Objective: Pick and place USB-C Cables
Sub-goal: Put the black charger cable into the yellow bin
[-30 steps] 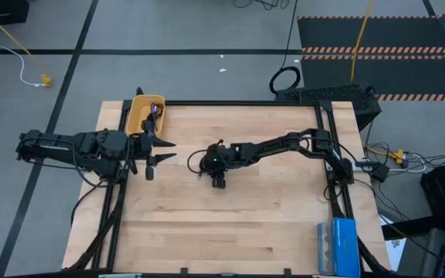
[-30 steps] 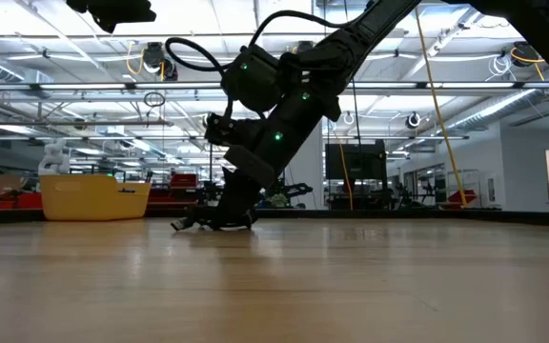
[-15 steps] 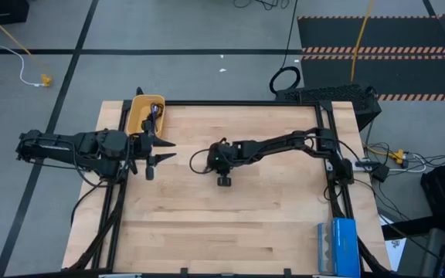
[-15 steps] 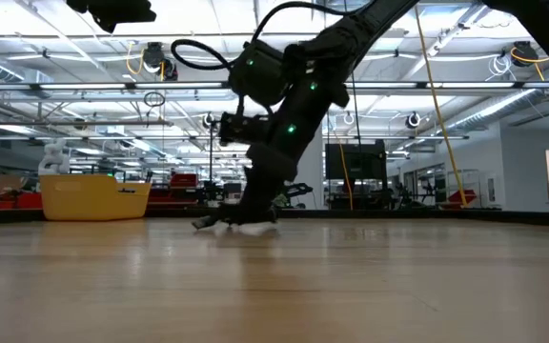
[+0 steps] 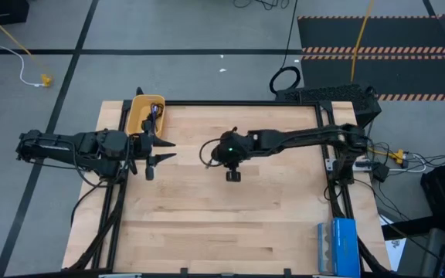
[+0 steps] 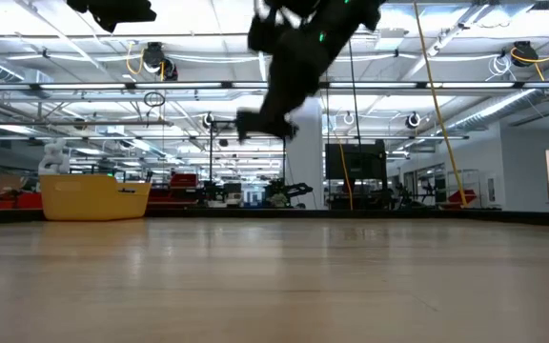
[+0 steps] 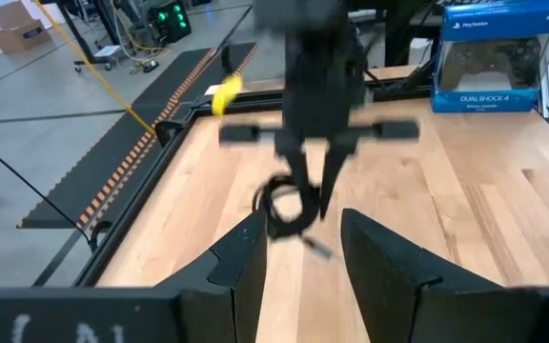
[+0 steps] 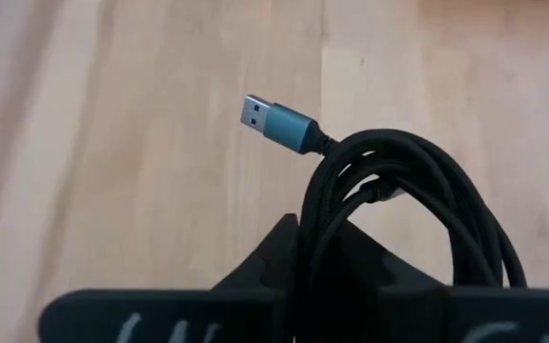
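Note:
My right gripper [image 5: 222,161] hangs over the middle of the table, shut on a black USB cable [image 8: 403,205] wound in a small coil. The coil [image 7: 284,207] hangs high above the wood. A metallic blue plug [image 8: 276,122] sticks out from it. My left gripper [image 5: 161,151] stands open at the table's left side, next to a yellow bin [image 5: 140,116] at the far left corner. A blue-purple cable [image 5: 154,113] lies in the bin. My right gripper pinches the coil's bundled strands [image 8: 327,224] between its two fingers, which point down from above. Several turns of cable pass between the fingers. The coil [image 6: 252,124] hangs below the fingertips, lifted clear of the table, with its plug end sticking out free.
A blue game controller box [image 5: 337,245] lies at the table's near right corner. Black frame rails [image 5: 327,127] run along the table's left, right and far edges. Bare wood [image 5: 230,224] spreads between the arms and toward the near edge.
My right gripper was down at the black coil on the table. It has taken hold of it and risen, drifting a little toward the table's right edge. The coil has gone from lying on the wood to hanging clear of it.

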{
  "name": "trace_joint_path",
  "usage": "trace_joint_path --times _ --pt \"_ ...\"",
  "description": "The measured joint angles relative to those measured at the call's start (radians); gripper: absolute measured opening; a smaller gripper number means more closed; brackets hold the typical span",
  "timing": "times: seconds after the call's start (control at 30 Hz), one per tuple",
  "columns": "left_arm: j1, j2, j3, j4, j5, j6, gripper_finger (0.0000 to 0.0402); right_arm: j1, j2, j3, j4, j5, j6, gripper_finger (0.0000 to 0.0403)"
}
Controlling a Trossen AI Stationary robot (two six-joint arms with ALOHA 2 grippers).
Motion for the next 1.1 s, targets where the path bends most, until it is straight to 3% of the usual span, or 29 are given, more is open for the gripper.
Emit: trace_joint_path --times 0.6,0.73,1.1 --pt "0.000 0.000 0.000 0.016 0.000 -0.001 0.0141 0.066 -0.445 -0.024 -0.050 0.003 -0.002 0.0030" --pt "0.000 0.000 0.000 0.026 0.000 -0.001 0.0140 0.090 -0.550 -0.146 0.050 0.004 0.013 0.0031" --pt "0.000 0.000 0.000 0.031 0.000 -0.006 0.0140 0.101 -0.810 -0.670 0.614 0.005 0.103 0.0031"
